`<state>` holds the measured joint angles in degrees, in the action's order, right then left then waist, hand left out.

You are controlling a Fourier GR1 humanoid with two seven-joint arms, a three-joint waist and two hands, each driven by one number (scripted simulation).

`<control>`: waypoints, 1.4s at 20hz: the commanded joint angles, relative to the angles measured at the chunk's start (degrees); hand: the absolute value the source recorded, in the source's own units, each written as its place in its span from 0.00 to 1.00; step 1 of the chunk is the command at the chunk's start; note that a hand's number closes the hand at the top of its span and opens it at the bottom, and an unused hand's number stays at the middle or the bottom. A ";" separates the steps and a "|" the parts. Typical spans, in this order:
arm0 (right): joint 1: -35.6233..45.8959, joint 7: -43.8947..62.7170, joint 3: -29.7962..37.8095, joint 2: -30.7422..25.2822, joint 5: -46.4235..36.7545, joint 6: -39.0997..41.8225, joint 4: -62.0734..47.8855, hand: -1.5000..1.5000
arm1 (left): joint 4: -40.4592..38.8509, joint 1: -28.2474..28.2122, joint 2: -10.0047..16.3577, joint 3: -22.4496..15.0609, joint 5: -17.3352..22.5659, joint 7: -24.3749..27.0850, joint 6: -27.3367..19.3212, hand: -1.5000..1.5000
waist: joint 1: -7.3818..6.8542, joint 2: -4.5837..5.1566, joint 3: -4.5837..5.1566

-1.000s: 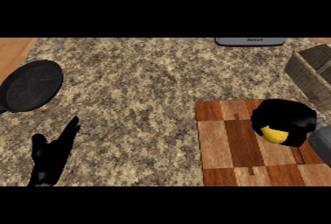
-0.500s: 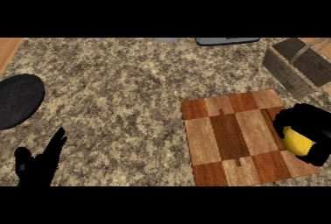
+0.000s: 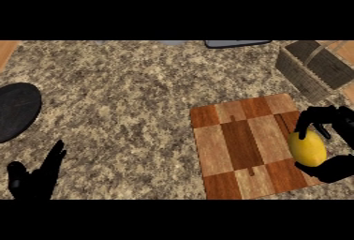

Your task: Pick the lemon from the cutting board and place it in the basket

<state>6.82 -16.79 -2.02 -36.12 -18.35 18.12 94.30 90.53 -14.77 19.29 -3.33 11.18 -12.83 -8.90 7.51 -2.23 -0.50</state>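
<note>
A yellow lemon (image 3: 307,148) sits at the right edge of the wooden cutting board (image 3: 242,145). My right hand (image 3: 332,140) is curled round it, fingers over its top and thumb under its lower end. The basket (image 3: 313,69) is a brown slatted box at the upper right, beyond the board. My left hand (image 3: 34,180) rests open at the lower left, fingers pointing up, away from everything.
A dark round pan or plate (image 3: 15,110) lies at the left edge of the speckled counter (image 3: 131,103). A grey object (image 3: 235,43) shows at the top edge.
The view has shifted, so the board and basket sit further left. The right hand has opened round the lemon, which now shows more fully at the board's right edge.
</note>
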 commanded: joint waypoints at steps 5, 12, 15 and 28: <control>3.33 18.69 18.98 -2.87 23.42 5.06 12.28 1.00 | -2.95 -2.63 -0.26 -0.35 0.91 -2.15 1.17 0.50 | -0.76 0.58 1.03; 15.02 42.29 31.66 -14.16 37.90 3.42 11.21 1.00 | -4.72 1.90 -0.58 -1.51 0.26 -2.15 2.78 0.50 | -4.26 1.57 0.95; 19.69 50.22 33.82 -20.87 42.15 3.50 6.78 1.00 | -5.05 2.17 -1.15 -2.60 -0.85 -1.44 3.04 0.50 | -6.32 1.98 0.80; 33.64 45.13 24.90 -31.95 37.03 7.95 -16.40 1.00 | -9.39 9.68 -3.50 -3.04 -2.36 -3.32 3.46 0.50 | -9.42 2.85 0.59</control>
<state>37.11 31.02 26.59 -66.96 21.89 25.76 82.54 86.53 -5.47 16.99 -6.22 8.75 -13.59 -5.27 -1.46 -0.11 -0.51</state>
